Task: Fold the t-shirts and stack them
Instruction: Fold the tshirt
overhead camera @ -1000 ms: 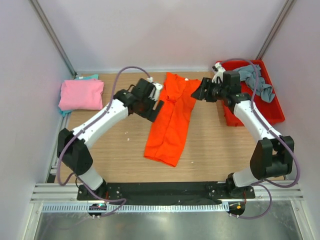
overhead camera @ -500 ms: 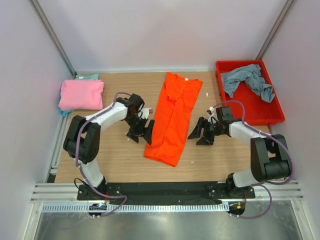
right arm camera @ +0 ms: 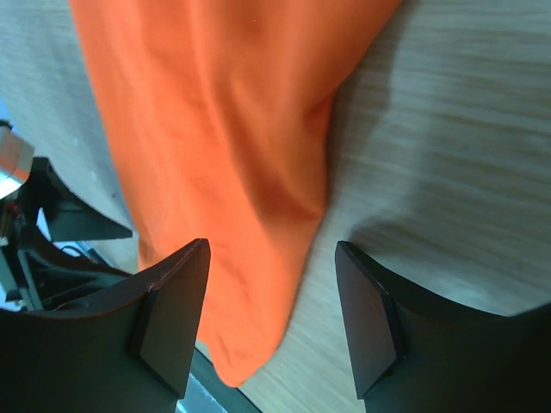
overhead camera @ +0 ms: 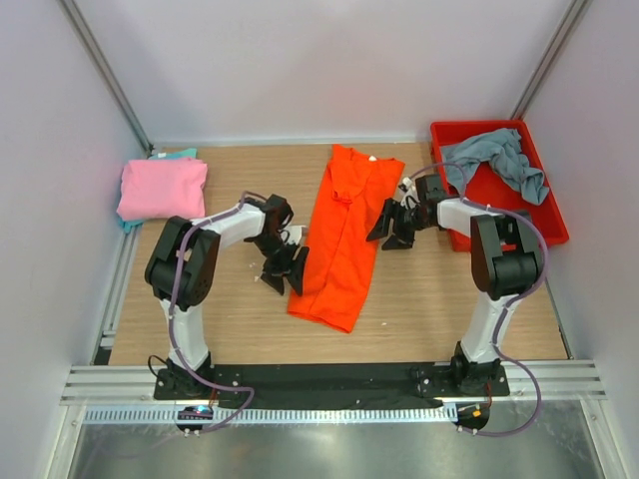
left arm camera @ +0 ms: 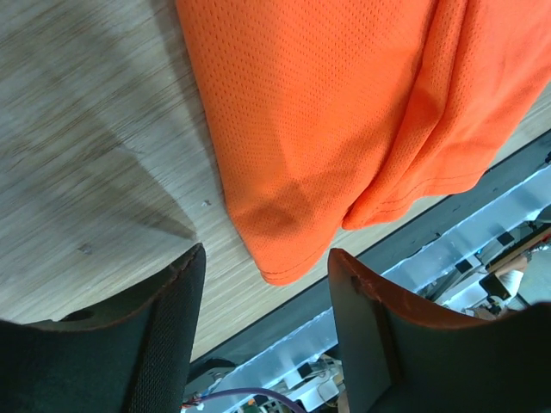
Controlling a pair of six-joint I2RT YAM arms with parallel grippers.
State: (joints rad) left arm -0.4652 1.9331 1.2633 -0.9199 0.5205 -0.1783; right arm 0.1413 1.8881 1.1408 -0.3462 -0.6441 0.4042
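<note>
Here the orange t-shirt [overhead camera: 344,235] lies on the surface [overhead camera: 429,299] as a long strip. The left pincer [overhead camera: 285,273] by its near left hem and the right pincer [overhead camera: 389,234] at its right edge both gape, empty. The step is probably a crosswise fold, so next each must pinch cloth.

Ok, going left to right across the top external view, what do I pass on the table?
Folded pink cloth t-shirt → left gripper → long bright orange cloth t-shirt → right gripper → rigid red plastic bin holding the crumpled grey-blue cloth t-shirt.
</note>
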